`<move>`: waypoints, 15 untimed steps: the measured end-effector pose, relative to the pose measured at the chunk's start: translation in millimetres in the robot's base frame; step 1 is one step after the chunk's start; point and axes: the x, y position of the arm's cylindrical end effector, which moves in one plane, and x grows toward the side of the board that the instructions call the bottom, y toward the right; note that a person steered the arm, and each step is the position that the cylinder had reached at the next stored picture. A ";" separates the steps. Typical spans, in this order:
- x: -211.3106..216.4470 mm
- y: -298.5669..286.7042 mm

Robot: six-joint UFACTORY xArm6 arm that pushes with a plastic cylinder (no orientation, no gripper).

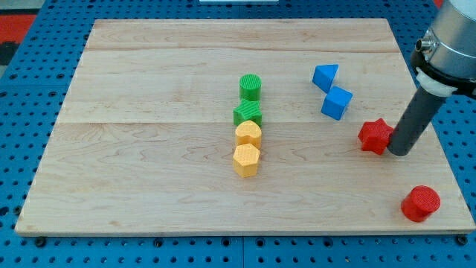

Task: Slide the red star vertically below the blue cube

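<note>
The red star point(375, 136) lies on the wooden board at the view's right, below and to the right of the blue cube point(337, 102). A blue triangular block point(325, 77) touches the cube's upper left. My tip point(399, 152) is the lower end of a dark rod that comes down from the view's upper right. It rests right against the star's right side.
A red cylinder point(421, 203) sits near the board's lower right corner. In the middle, a column runs top to bottom: green cylinder point(251, 86), green star point(248, 114), yellow block point(248, 135), yellow hexagon point(246, 159). The board's right edge point(445, 156) is close to my tip.
</note>
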 end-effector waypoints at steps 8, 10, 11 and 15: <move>-34.6 -27.0; -34.0 -49.4; -34.1 -59.5; -34.1 50.6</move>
